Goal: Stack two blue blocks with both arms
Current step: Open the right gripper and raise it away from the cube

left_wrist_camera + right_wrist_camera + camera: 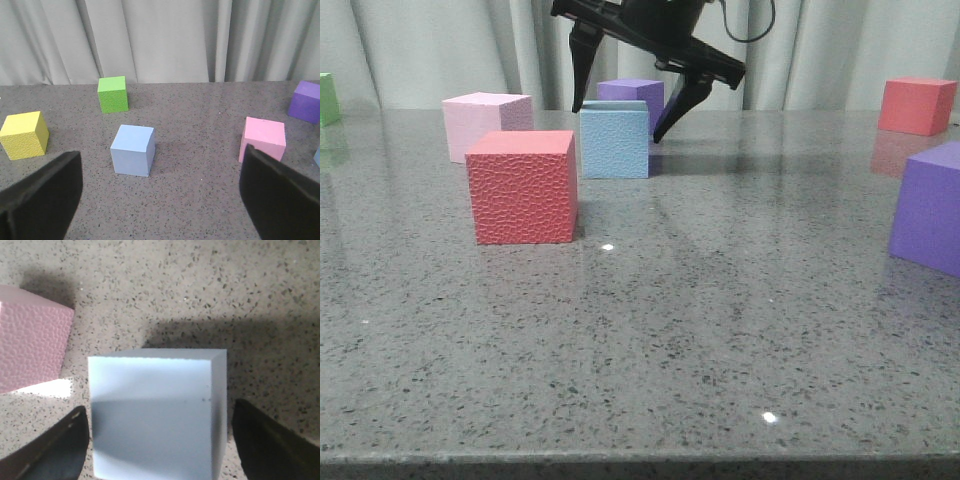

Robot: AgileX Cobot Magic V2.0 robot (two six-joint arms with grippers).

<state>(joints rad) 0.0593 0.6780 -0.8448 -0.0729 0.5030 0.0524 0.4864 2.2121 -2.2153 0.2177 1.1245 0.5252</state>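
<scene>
Since the blue blocks look like light, slightly yielding foam with textured faces, a modest squeeze on two opposite side faces, near mid-height, should hold one without slipping. In the front view, the right gripper (620, 100) hangs spread wide above a blue block (615, 141), which sits just right of the red cube (522, 187). In the left wrist view, the left gripper (160, 190) is also open and empty, the second blue block (132, 150) ahead of it, between the yellow cube (23, 135) and pink cube (264, 139). In the right wrist view, the right gripper's fingers (62, 450) flank the block (155, 412) without touching.
</scene>
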